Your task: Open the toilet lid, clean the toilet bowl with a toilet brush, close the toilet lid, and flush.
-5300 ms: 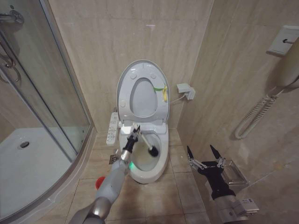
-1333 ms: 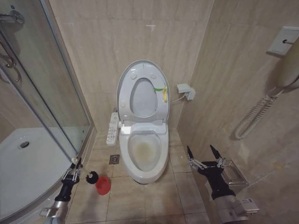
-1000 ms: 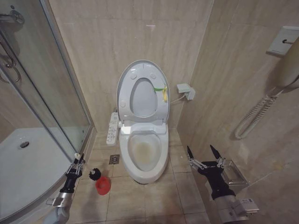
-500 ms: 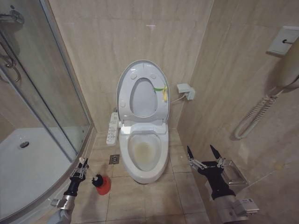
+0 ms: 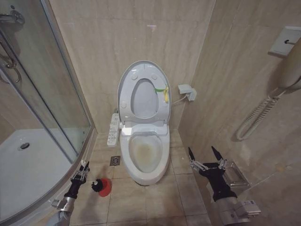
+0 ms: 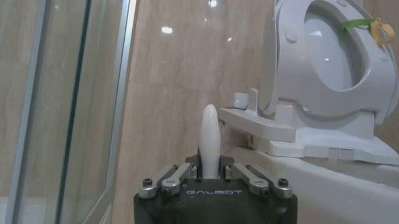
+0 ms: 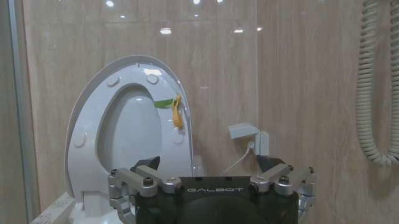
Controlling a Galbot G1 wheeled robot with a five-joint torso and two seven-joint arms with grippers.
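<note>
Toilet brush (image 5: 95,184) now lower in red cup (image 5: 105,187).

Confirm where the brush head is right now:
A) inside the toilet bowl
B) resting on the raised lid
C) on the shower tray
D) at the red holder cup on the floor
D: the toilet brush has its black head at the red holder cup, handle gripped by the left gripper.

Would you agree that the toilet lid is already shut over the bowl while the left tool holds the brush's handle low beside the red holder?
Not quite: the toilet lid is still raised against the wall, leaving the stained toilet bowl open, as the head view shows. The rest holds: the left tool grips the toilet brush by its white handle, low beside the red holder.
</note>
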